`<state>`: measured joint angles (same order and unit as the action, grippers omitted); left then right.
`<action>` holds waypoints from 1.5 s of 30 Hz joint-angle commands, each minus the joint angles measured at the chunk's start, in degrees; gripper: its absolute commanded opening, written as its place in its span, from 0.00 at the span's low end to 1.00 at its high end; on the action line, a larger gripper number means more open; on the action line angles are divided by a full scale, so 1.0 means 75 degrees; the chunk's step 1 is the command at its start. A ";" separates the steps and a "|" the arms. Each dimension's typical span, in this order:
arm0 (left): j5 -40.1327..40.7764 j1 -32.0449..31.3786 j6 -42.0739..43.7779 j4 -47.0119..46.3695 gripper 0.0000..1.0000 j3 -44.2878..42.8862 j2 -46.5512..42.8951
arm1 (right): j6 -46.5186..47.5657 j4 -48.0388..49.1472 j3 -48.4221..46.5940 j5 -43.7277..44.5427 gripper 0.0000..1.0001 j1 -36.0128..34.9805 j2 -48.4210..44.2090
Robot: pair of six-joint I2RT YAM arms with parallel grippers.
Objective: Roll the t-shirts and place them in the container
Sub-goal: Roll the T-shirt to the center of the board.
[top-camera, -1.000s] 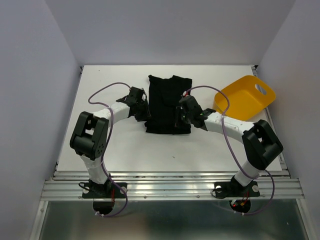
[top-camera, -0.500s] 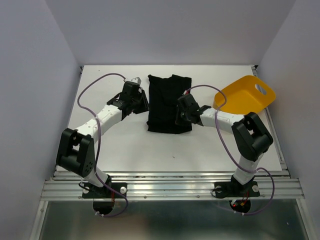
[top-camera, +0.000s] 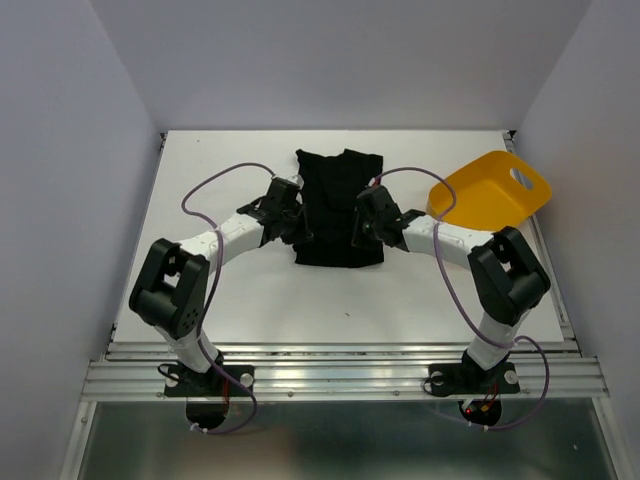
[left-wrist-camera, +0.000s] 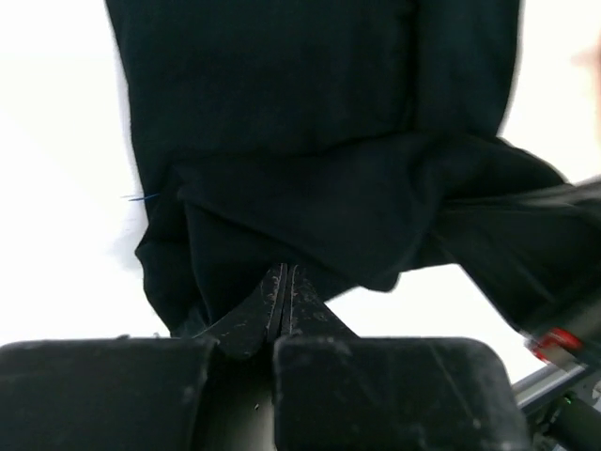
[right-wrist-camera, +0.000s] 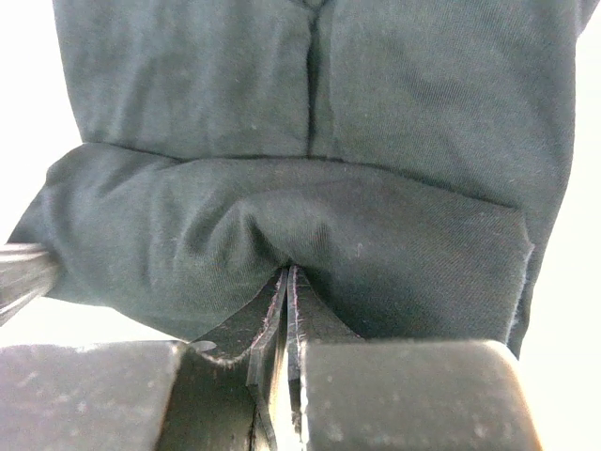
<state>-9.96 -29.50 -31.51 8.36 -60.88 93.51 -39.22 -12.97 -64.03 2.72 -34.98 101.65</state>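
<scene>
From high behind the bases, looking down over the whole table (top-camera: 300,300); from each wrist, pressed close, looking forward along left gripper (left-wrist-camera: 283,282) and right gripper (right-wrist-camera: 287,282) onto the shirt (top-camera: 335,190); shared throughout: that shirt's near fold.

One black t-shirt (top-camera: 338,205), possibly more folded in; one yellow tub (top-camera: 492,196); one left tool (top-camera: 300,223), one right tool (top-camera: 360,228).

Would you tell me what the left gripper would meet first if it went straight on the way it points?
The t-shirt: the left gripper is shut on nothing, above the shirt near its edge, so black cloth probably lies straight ahead, though depth is unclear.
</scene>
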 commanded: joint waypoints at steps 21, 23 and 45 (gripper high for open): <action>0.0261 0.0042 0.0252 -0.0166 0.00 -0.0472 0.0926 | 0.3351 0.0055 -0.0509 -0.0678 0.57 0.0235 -0.1165; 0.0273 0.0054 0.0252 -0.0142 0.00 -0.0472 0.0868 | 0.3553 0.0042 -0.0486 -0.0610 0.61 0.0235 -0.1329; 0.0296 0.0148 0.0369 -0.0025 0.00 -0.0484 0.0750 | 0.4468 0.0381 -0.0124 -0.3410 0.92 0.1102 -0.0346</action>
<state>-8.56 -28.77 -30.02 7.57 -62.72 101.71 -6.17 -13.08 -65.78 -16.69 -26.33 99.07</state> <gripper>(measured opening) 0.025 0.922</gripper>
